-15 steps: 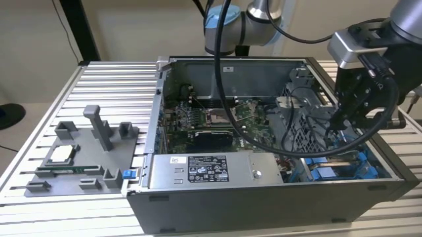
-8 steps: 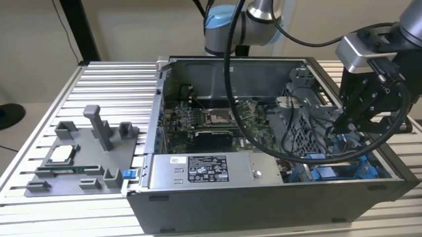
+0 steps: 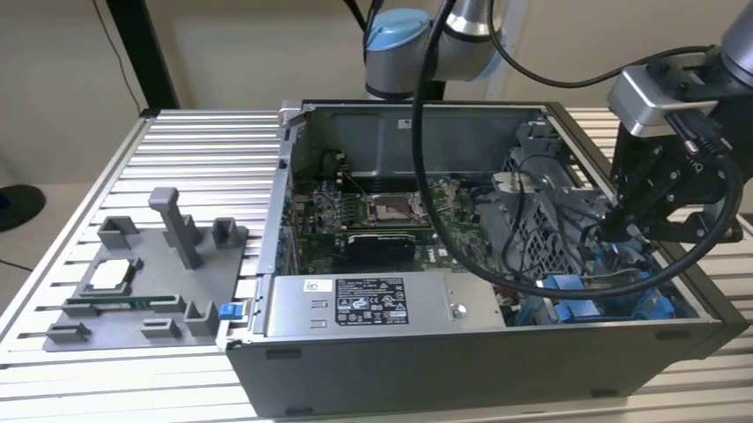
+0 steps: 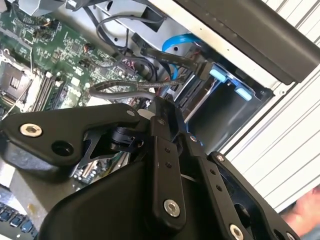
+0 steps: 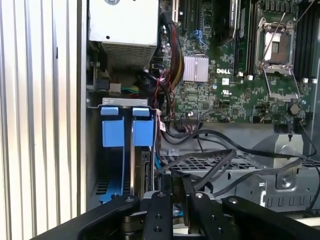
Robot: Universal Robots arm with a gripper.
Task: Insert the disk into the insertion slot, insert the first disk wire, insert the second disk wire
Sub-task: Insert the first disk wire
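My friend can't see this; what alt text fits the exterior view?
A robot arm's black gripper reaches down into an open computer case on a slatted metal table, close to blue drive clips at the exterior view's right. A grey parts tray lies beside the case.

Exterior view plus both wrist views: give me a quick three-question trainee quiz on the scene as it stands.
1. True or false: the hand is wholly outside the computer case.
2. The clips on the insertion slot are: A red, B blue, C yellow.
3. In the exterior view, which lies further to that view's left: the power-supply box or the hand?
Key: 1 false, it reaches down into the case; 2 B; 3 the power-supply box.
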